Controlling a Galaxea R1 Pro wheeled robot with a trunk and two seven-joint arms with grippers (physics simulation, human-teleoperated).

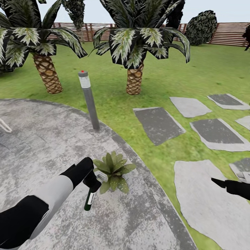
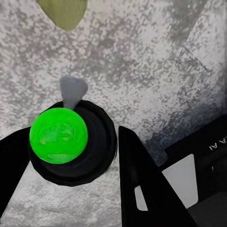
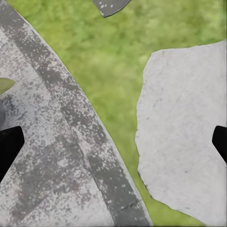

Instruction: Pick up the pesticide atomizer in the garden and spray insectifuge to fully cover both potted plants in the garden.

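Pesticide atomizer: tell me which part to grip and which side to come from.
Grip the pesticide atomizer on its slim body just below the trigger head, from above, as the left gripper does now. It hangs bottom down, nozzle end beside the potted plant.

Two palms (image 1: 133, 48) stand on grass, a bollard light (image 1: 89, 100) on the patio's edge.

Bollard light (image 1: 88, 100) beyond potted plant (image 1: 113, 172)

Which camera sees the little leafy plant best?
The head view: the potted plant shows whole there, on the patio beside the left gripper holding the pesticide atomizer. The left wrist view catches one leaf; the right wrist view just a leaf tip.
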